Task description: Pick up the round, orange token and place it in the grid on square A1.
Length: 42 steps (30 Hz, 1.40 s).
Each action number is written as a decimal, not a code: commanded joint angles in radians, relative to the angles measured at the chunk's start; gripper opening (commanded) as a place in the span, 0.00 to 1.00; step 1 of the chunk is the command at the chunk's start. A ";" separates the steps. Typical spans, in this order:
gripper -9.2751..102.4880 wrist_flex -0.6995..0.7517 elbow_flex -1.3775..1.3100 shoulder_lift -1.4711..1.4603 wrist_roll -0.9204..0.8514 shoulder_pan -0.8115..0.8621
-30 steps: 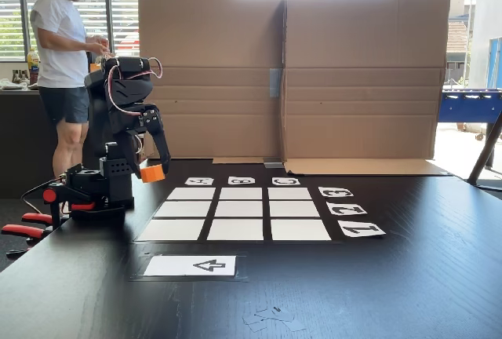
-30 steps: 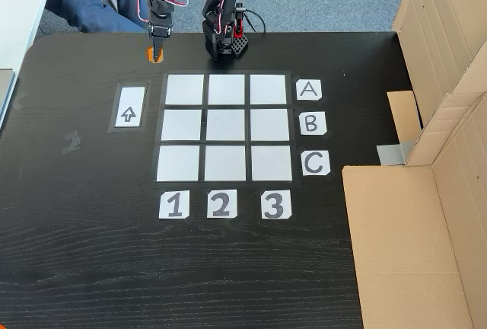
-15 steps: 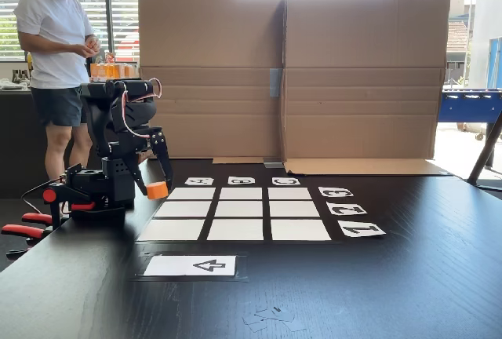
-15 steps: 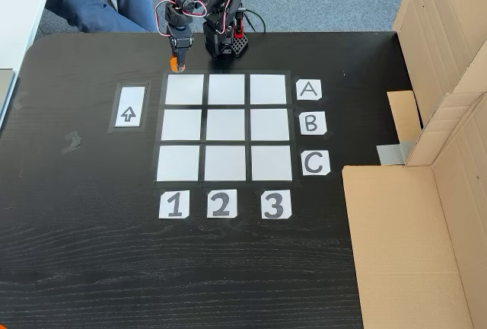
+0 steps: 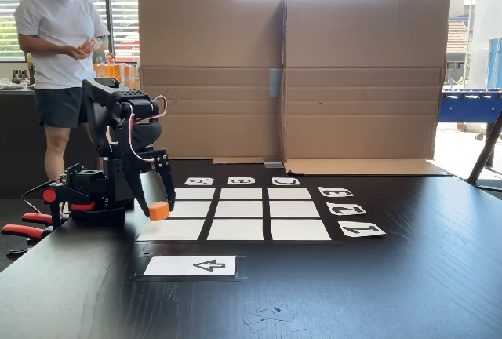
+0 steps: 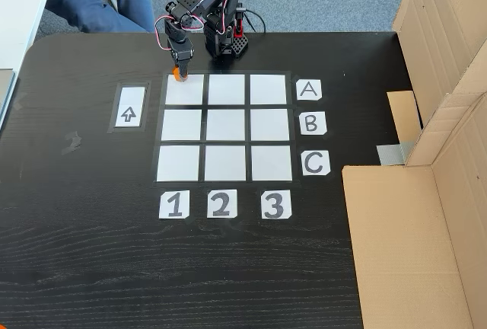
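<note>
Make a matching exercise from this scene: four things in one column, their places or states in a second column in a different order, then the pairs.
Things:
1. token
2. arrow card
3. cardboard wall
4. person

Places or states:
a. stands upright at the table's far edge in a fixed view
b. stands behind the arm, away from the table
c. held in the gripper at the edge of square A1
d. lies flat beside the grid

Pairs: 1-c, 2-d, 3-a, 4-b

Bare grid (image 6: 225,126) cells lie open; only the cardboard wall (image 5: 286,76) stands beyond them.
</note>
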 commanded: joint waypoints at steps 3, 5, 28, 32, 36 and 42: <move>0.18 -0.040 -0.040 -0.081 -0.005 -0.015; 0.18 -0.057 -0.057 -0.109 -0.002 -0.017; 0.19 -0.121 -0.114 -0.227 0.009 -0.092; 0.19 -0.123 -0.106 -0.227 0.012 -0.101; 0.19 -0.127 -0.092 -0.238 0.012 -0.101; 0.19 -0.130 -0.084 -0.245 0.014 -0.097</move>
